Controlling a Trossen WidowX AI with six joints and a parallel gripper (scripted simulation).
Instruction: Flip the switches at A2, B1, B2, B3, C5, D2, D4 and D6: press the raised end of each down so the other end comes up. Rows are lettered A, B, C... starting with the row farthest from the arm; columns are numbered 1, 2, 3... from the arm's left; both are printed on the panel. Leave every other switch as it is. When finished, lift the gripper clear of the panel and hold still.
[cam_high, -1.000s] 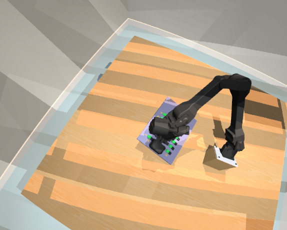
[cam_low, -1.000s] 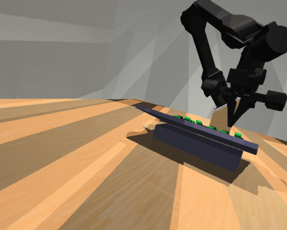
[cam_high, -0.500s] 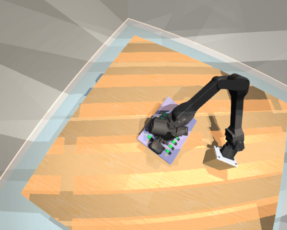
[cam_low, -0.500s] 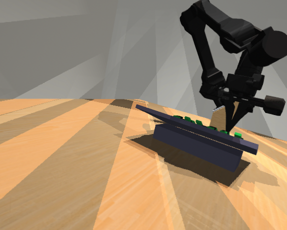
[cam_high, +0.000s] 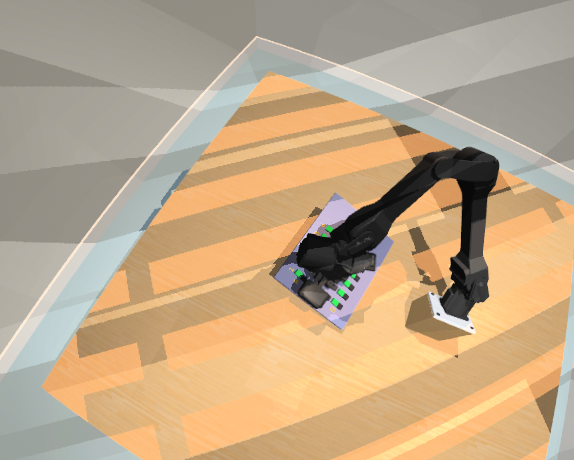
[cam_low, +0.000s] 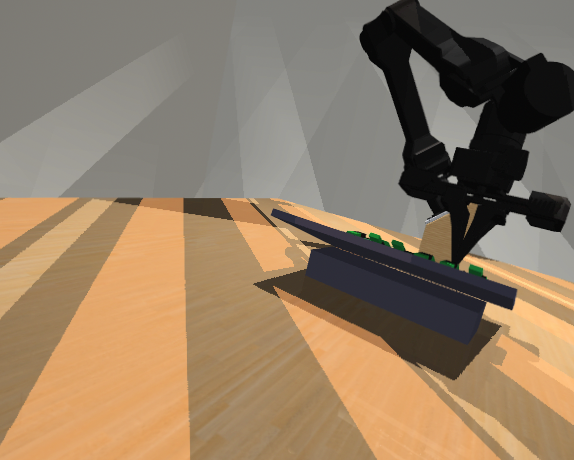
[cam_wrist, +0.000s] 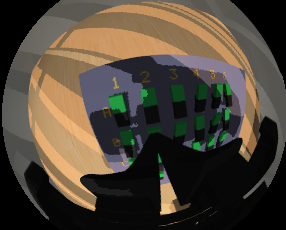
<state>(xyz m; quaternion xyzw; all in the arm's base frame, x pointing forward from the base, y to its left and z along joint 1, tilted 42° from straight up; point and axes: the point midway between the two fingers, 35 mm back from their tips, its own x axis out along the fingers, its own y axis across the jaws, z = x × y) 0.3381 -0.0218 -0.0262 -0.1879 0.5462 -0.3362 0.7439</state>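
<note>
The tilted purple panel (cam_high: 334, 206) (cam_low: 500, 296) (cam_wrist: 94, 85) carries rows of green-and-black switches. In the wrist view, switches A1 (cam_wrist: 118, 104), A2 (cam_wrist: 150, 97) and A3 (cam_wrist: 178, 94) show whole; B3 (cam_wrist: 180, 129) shows beyond the fingers. In the exterior view, the green ends of A1 (cam_low: 476, 270), A4 (cam_low: 398, 245) and A5 (cam_low: 376, 238) stand up; those of A2 (cam_low: 445, 263), A3 (cam_low: 424, 256) and A6 (cam_low: 356, 233) sit lower. My gripper (cam_low: 456, 263) (cam_wrist: 154, 136) is shut and empty, its tips low over the panel around B2, which they partly hide. Contact cannot be told. Much of rows C and D is hidden.
The panel rests on a dark block (cam_low: 395, 295) on the wooden table (cam_high: 225, 325). The white arm base plate (cam_high: 452, 320) stands to the right in the top view. The forearm and gripper body cover the panel's middle there. Striped shadows cross the table and panel.
</note>
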